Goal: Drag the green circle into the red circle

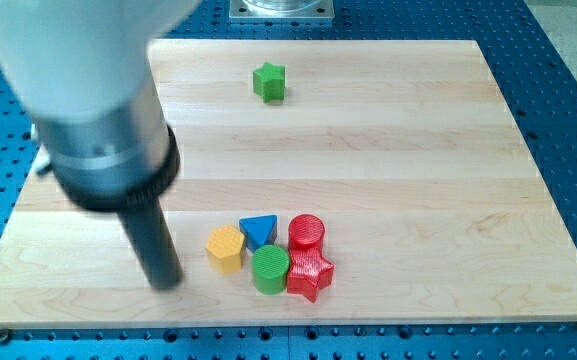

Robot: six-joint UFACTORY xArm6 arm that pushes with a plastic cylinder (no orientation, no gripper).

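The green circle (269, 268) sits near the view's bottom centre, in a tight cluster. The red circle (306, 232) is just up and to its right, close to it or touching. A red star (310, 274) is right of the green circle and below the red circle. A blue triangle (259, 231) is above the green circle and a yellow hexagon (225, 247) is to its left. My tip (165, 283) rests on the board left of the yellow hexagon, apart from all blocks.
A green star (268, 81) lies alone near the view's top centre. The wooden board (418, 150) ends at a blue perforated table on all sides. The arm's bulky grey body (88, 100) covers the upper left of the board.
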